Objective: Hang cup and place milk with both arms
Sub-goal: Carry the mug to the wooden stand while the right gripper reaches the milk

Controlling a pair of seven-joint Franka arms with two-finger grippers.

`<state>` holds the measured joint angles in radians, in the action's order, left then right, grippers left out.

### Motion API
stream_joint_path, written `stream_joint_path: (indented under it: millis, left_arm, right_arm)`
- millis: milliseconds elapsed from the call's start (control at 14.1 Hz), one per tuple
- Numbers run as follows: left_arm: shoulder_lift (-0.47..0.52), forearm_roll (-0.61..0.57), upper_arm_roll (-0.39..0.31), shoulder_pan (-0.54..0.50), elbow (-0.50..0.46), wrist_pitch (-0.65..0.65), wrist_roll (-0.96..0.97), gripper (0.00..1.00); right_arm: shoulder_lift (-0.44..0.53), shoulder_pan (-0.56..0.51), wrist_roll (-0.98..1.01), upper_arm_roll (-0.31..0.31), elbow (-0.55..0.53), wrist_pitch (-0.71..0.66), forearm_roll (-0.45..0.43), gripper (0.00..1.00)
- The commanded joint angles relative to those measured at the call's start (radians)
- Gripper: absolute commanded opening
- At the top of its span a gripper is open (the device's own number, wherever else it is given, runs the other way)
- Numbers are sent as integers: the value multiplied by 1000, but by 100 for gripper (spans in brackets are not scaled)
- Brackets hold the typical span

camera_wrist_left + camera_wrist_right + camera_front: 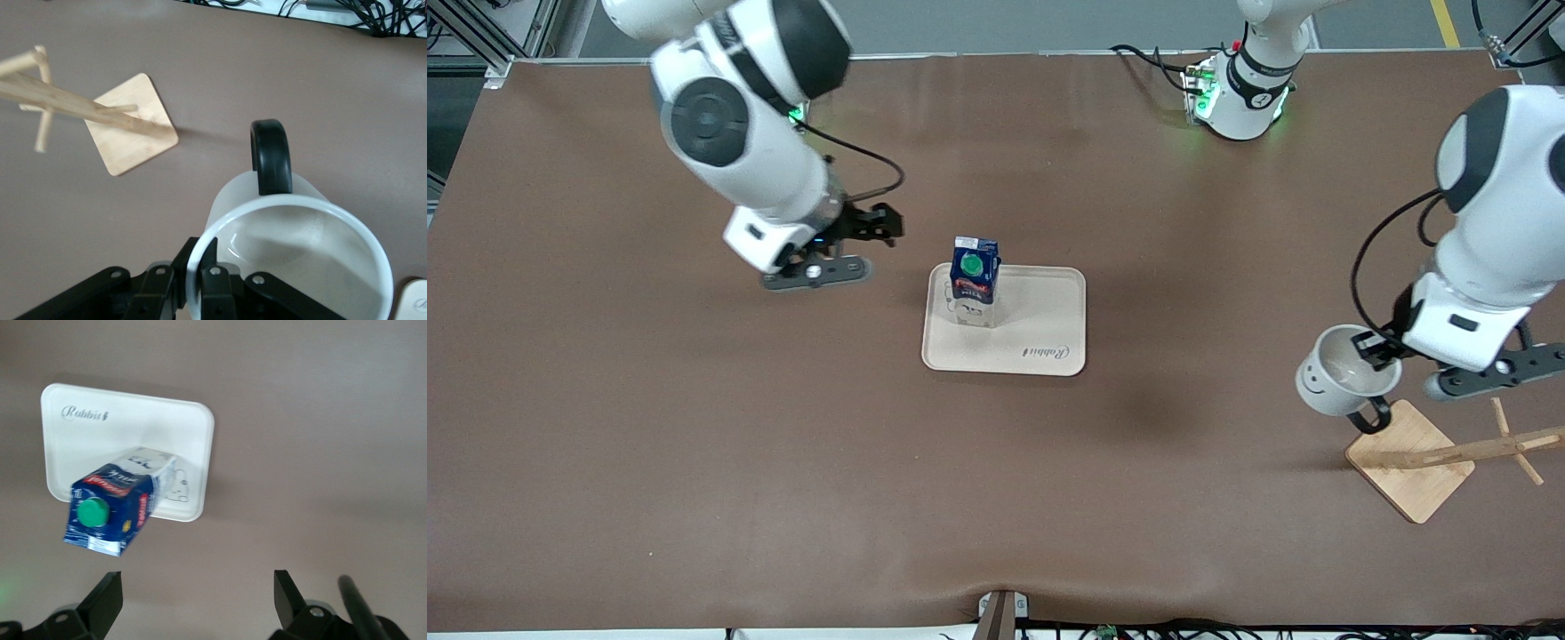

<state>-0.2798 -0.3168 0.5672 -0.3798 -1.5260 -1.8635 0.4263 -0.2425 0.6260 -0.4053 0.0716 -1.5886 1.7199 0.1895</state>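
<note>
The milk (974,274), a blue-topped carton with a green cap, stands upright on the beige tray (1040,307), in the corner toward the right arm's end. My right gripper (879,223) is open and empty, over the bare table beside the tray toward the right arm's end. In the right wrist view the milk (119,508) stands on the tray (133,427), ahead of my gripper (198,600). My left gripper (1372,348) is shut on the rim of the white cup (1341,372), held in the air beside the wooden rack (1458,452). The left wrist view shows my gripper (198,270), the cup (293,253) and its black handle (271,157).
The rack has a square wooden base (1409,460) and slanted pegs (1516,440) near the left arm's end of the table. It also shows in the left wrist view (133,123). A brown mat covers the table. Cables lie along the table edge nearest the front camera.
</note>
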Motion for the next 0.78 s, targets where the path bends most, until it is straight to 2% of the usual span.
stream_joint_path:
  millis: [0, 425, 708]
  left_arm:
    - [4, 60, 6, -74, 30, 27, -130, 0]
    - [-33, 93, 3, -168, 56, -9, -213, 0]
    - [-53, 93, 2, -192, 56, -55, -213, 0]
  right_arm:
    - [-81, 69, -13, 13, 30, 64, 13, 100]
    - [-216, 153, -127, 13, 107, 121, 16, 100]
    - [-259, 182, -158, 13, 127, 133, 15, 100]
